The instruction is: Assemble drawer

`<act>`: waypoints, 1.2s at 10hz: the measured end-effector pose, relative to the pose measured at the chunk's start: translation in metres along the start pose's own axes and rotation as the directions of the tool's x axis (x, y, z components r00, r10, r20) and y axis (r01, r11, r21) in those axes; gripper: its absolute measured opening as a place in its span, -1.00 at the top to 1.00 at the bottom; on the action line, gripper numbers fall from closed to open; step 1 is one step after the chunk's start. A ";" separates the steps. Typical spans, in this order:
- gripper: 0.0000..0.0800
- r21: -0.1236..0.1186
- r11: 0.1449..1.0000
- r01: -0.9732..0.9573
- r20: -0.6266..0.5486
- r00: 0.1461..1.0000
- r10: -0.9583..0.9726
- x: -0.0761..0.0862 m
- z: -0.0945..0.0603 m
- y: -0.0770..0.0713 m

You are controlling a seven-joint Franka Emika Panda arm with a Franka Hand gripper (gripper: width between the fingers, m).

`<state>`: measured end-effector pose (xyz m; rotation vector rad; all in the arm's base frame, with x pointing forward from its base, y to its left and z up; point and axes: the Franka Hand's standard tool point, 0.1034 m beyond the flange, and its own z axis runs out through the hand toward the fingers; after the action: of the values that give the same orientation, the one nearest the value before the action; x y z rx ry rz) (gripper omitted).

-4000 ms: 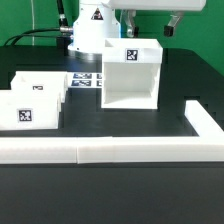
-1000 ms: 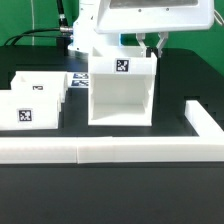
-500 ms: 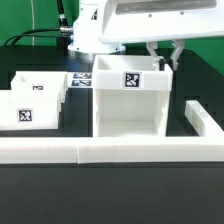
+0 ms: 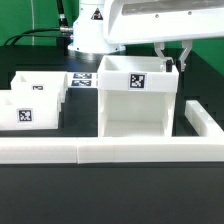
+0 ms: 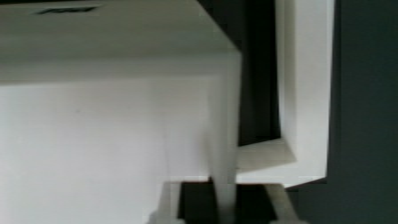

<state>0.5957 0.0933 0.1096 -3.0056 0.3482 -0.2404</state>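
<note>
The large white boxy housing (image 4: 138, 105) stands on the black table with its open side to the front and a square tag on its top edge. My gripper (image 4: 176, 66) is shut on the top of the housing's side wall at the exterior view's right, one finger inside and one outside. In the wrist view the thin white wall (image 5: 228, 120) runs down between the gripper's (image 5: 235, 203) two fingers. Two small white trays (image 4: 40, 86) (image 4: 24, 112) with tags sit at the exterior view's left.
A long low white L-shaped border bar (image 4: 90, 151) runs along the front and turns back along the exterior view's right (image 4: 208, 122), close to the housing. The marker board (image 4: 84, 80) lies behind, between the trays and the housing. The robot base (image 4: 90, 35) stands at the back.
The gripper has come down onto the housing's wall and shut on it. The housing has slid forward and toward the exterior view's right, nearer the border bar's corner. The trays have not moved.
</note>
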 end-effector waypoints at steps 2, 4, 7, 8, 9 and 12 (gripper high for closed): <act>0.90 0.008 0.995 -0.097 -0.002 0.995 0.097 0.000 0.000 -0.002; 0.90 -0.003 0.962 -0.273 0.021 0.962 0.273 0.000 0.001 -0.008; 0.90 -0.003 0.887 -0.462 0.020 0.887 0.461 0.004 0.002 -0.011; 0.90 0.004 0.869 -0.495 0.018 0.869 0.495 0.003 0.002 -0.013; 0.90 0.011 0.835 -0.550 0.022 0.835 0.550 0.004 0.001 -0.015; 0.90 0.013 0.707 -0.707 0.035 0.707 0.706 0.002 0.001 -0.015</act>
<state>0.6009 0.1075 0.1105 -2.5821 1.4308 -0.1205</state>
